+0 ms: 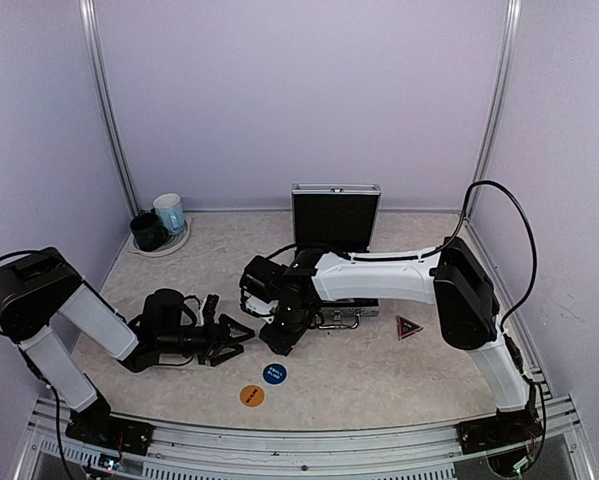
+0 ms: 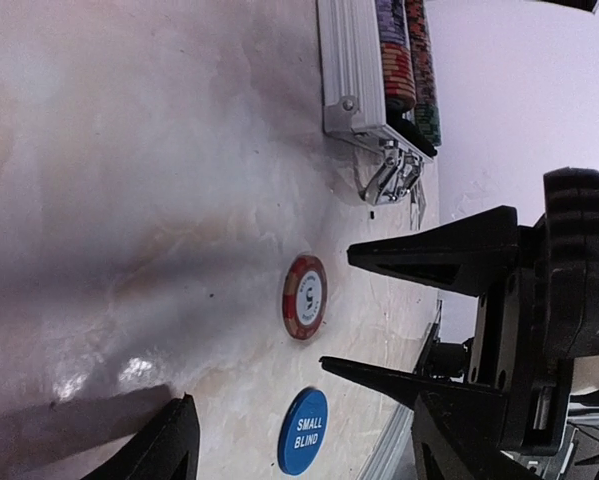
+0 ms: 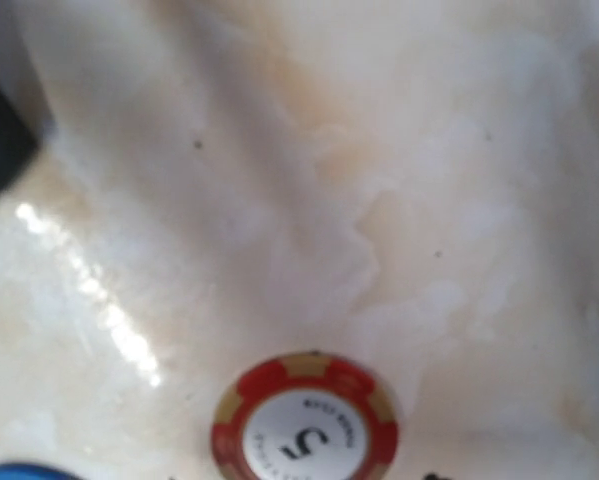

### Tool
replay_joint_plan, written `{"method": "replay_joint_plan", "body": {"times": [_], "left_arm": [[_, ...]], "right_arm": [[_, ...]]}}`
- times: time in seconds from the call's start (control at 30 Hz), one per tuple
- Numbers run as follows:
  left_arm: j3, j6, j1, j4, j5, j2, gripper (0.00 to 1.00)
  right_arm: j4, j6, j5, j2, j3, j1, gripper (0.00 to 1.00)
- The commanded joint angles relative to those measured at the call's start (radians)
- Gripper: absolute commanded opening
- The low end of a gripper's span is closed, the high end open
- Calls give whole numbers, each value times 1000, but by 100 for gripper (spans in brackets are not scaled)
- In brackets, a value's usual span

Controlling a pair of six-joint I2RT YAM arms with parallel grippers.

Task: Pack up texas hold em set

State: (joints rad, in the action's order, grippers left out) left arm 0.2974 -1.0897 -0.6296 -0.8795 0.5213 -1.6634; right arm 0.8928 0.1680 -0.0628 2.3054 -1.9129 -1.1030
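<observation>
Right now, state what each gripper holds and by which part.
Nothing is held. The left gripper and right gripper stand open, empty; the red chip lies on the table.

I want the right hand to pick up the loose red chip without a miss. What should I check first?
1. Right hand open, holding nothing: ok.
2. Red chip lying flat on the table, apart from the blue button: ok.
3. Chip centred between the right hand's fingers: cannot tell; in the left wrist view it lies just beyond their tips.
4. Left hand open, off to the side of the chip: ok.
5. Case lid standing up: ok.
6. Free slot in the case for this chip: cannot tell.
</observation>
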Motion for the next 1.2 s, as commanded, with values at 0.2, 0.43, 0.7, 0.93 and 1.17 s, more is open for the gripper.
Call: {"method": "replay_joint_plan", "body": {"times": [0.2, 0.43, 0.7, 0.93, 1.17], "left_arm": [[-31, 88, 25, 257, -95, 176, 73], [-37, 104, 30, 299, -110, 230, 73], [-29, 114, 33, 331, -119, 253, 73], [-21, 120, 33, 335, -115, 247, 73], [-19, 112, 32, 267, -87, 204, 73]], "right_arm": [[175, -2, 56, 142, -170, 21, 57], [252, -6, 21, 189, -218, 25, 54], [268, -28, 43, 206, -185, 25, 42], [261, -31, -20, 212, -232, 20, 39], [139, -62, -43, 86, -177, 3, 40]]}}
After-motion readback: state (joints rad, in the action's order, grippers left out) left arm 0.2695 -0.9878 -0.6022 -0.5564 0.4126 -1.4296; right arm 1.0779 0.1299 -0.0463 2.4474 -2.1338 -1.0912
